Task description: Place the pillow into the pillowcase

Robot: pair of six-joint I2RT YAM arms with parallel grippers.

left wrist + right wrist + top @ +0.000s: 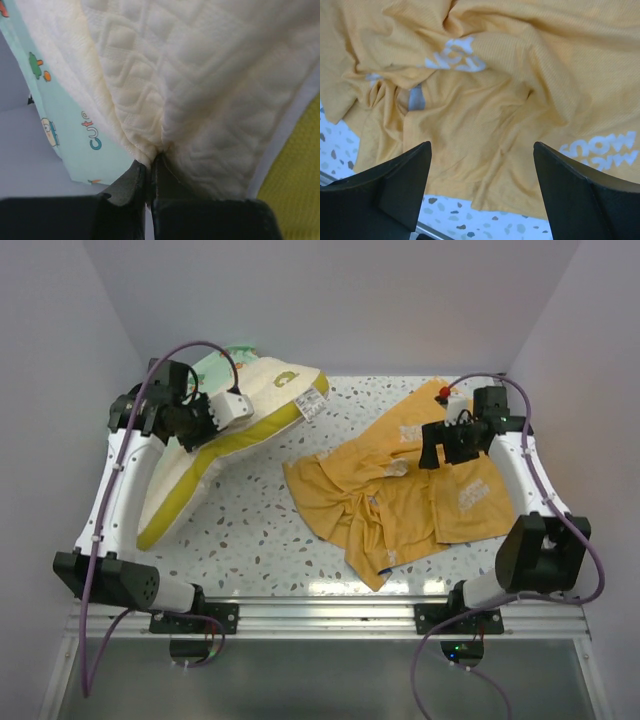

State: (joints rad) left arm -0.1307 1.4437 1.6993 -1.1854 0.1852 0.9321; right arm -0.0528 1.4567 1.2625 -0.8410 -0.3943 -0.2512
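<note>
Left gripper (pixel 149 172): clamped on a pinch of the pillow (pixel 215 95), jaws all but meeting, quilted cream cover puckered into the nip. In the top view, working at the far left, well apart from the pillowcase (pixel 400 500).

Pillow: hanging from the left gripper over the left side of the table (pixel 250 535). Yellow-green edge (pixel 190 490) trailing toward the near left corner. White label (pixel 314 402) at the far right corner.

Behind the pillow and touching it: mint pillow (pixel 213 367), cartoon print, the word "Cute" legible from the left wrist.

Right gripper (pixel 481 147): spread wide, gripping nothing, hanging over the pillowcase. Above the cloth, not touching it.

Pillowcase: crumpled flat on the right half of the table, orange-yellow side up. White lettering (pixel 454 56) showing in patches, upside down from the right wrist. Deep folds bunched toward the middle. Sliver of blue (pixel 388 560) at the near edge. Apart from the pillow, a strip of speckled table between. Opening of the case not made out among the folds.
</note>
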